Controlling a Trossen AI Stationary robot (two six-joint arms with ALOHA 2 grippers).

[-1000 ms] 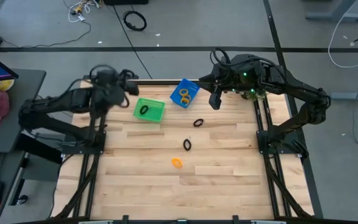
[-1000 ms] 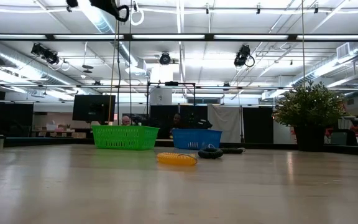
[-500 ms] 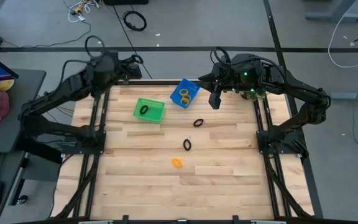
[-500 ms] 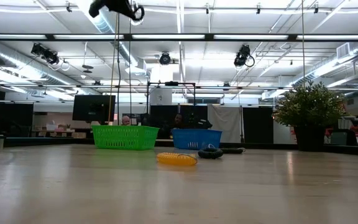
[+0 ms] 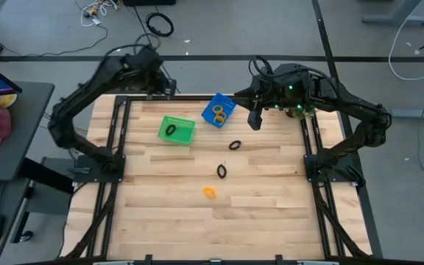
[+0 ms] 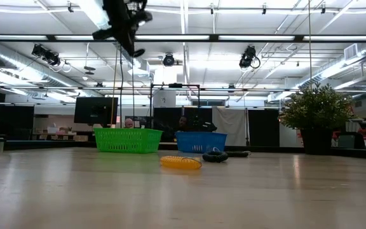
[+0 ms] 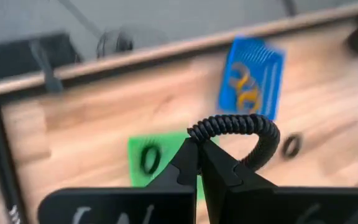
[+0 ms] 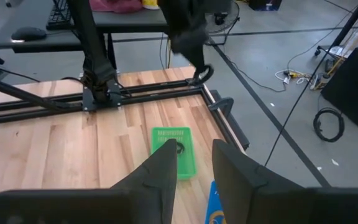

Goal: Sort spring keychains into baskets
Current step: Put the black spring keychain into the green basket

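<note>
The left gripper (image 7: 199, 155) has its jaws clamped on a black keychain (image 7: 238, 127), seemingly high above the counter's far edge; it should centre over the green basket (image 5: 177, 130) before releasing. The right gripper (image 8: 194, 165), jaws apart, waits near the blue basket (image 5: 218, 110)

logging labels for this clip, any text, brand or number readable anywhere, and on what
None can be read.
Green basket, blue basket: no marking visible.
Left gripper, holding a black spring keychain: pale marks on its housing, cut off and blurred.
Right gripper, open near the blue basket: no lettering visible.
Low view's far wall signs: too small.
</note>
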